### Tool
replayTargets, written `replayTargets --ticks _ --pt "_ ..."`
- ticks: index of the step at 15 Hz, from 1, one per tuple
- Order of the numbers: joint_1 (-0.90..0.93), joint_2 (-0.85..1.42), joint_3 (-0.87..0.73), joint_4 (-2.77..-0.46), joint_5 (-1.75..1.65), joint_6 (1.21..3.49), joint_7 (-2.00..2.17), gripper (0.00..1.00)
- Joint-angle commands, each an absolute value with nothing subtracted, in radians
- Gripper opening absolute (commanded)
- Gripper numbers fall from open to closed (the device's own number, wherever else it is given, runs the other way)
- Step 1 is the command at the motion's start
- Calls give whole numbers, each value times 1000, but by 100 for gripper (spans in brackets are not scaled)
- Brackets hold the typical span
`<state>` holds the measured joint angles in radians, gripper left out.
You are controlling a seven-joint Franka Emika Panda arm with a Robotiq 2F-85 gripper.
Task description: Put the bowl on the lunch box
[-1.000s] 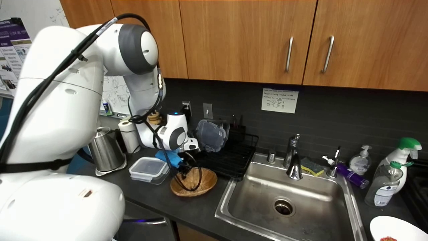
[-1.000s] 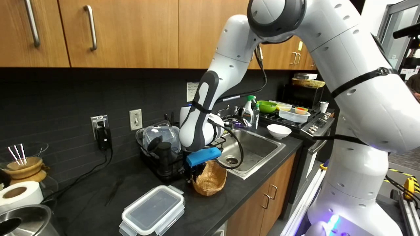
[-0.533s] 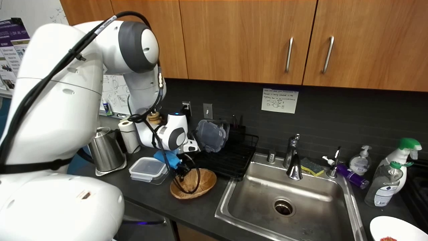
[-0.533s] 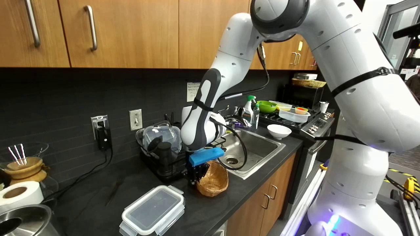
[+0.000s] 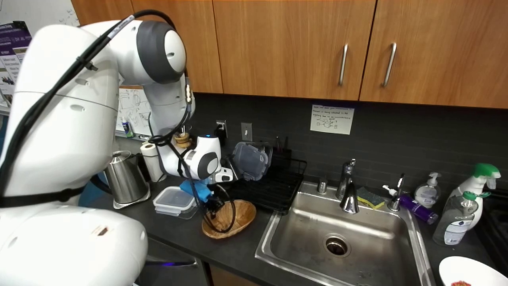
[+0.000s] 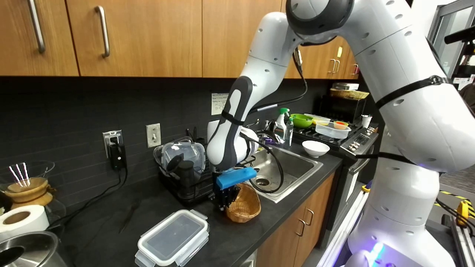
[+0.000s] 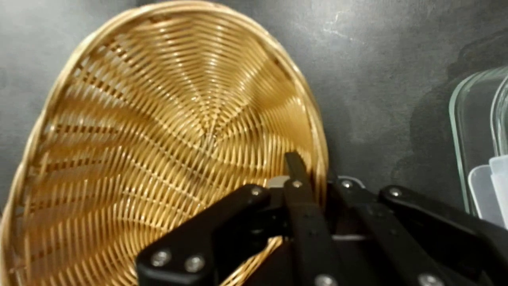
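Where the dark grey desk meets the dark tiled wall, wooden cupboards hang above. In an exterior view, the layout reads from left to right.

A whiteboard is at the far left, behind the white arm. A steel kettle and a paper roll stand upright, just beside each other. The lunch box lies flat on the desk, pale side up.

The pincer is at the left part of the bowl's rim. In the wrist view its fingers are close together, one inside and one outside, clamping the rim of the bowl. The bowl, oval and woven, is between the lunch box and the sink, just beside the lunch box but apart from it. Its hollow faces up. Its long axis slants from lower left to upper right; whether the base touches the desk cannot be told.

A black dish rack stands behind the bowl. The sink is let into the desk, with a tap at its back edge. A purple bottle leans to the right of the tap. A soap bottle and a spray bottle follow, then a white dish, partly out of view.
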<state>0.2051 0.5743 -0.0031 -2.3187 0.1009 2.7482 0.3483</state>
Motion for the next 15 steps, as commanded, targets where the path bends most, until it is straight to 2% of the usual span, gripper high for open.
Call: replayTargets --ticks 1,9,15 --pt "252 514 -31 -2390 92 2763 406 2" --pt "295 412 -55 -2499 81 2770 474 2" --pt "333 367 -79 -2502 34 2694 550 2"
